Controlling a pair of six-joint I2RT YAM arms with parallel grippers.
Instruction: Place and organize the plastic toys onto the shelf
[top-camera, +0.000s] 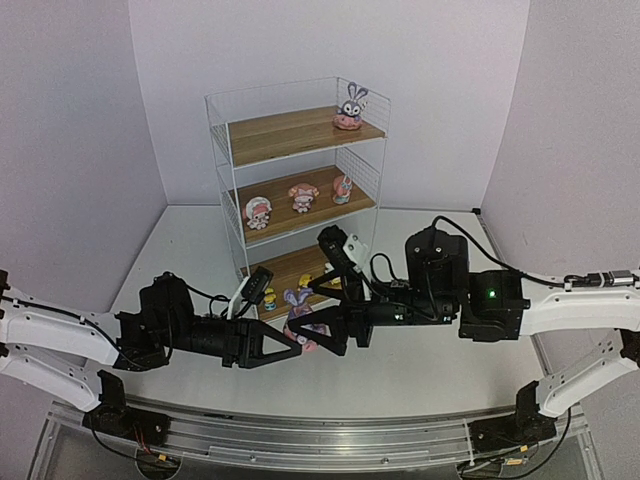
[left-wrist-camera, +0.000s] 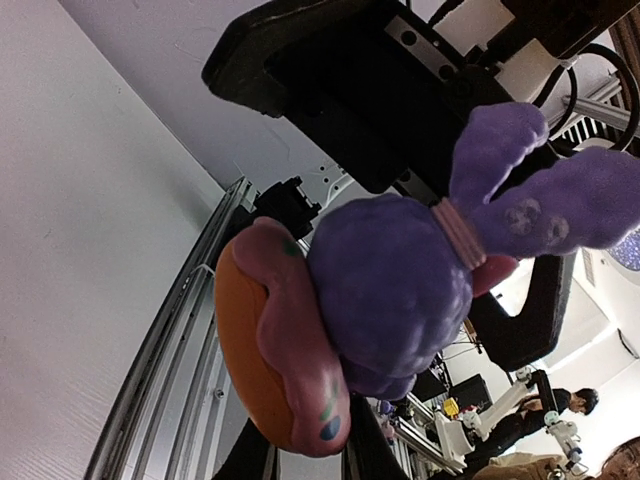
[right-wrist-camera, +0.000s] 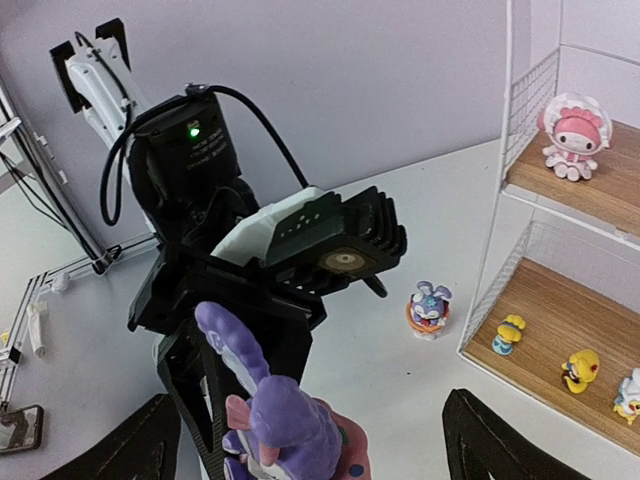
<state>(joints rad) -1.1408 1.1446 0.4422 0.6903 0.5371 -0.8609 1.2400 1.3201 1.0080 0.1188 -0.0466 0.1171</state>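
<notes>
Looked like a mid-air handover near the white wire shelf with brown wooden boards (top-camera: 280, 135). The left gripper (left-wrist-camera: 305, 456) pinched the purple long-eared plastic bunny (top-camera: 302, 316) by its pink base, while the right gripper (right-wrist-camera: 315, 435) straddled it, spread wide. Right needed to clamp before left released.

Bright, even light from above; only faint shadows on the worktop (top-camera: 430, 372). In the left wrist view the close bunny (left-wrist-camera: 390, 290) looks slightly soft.
</notes>
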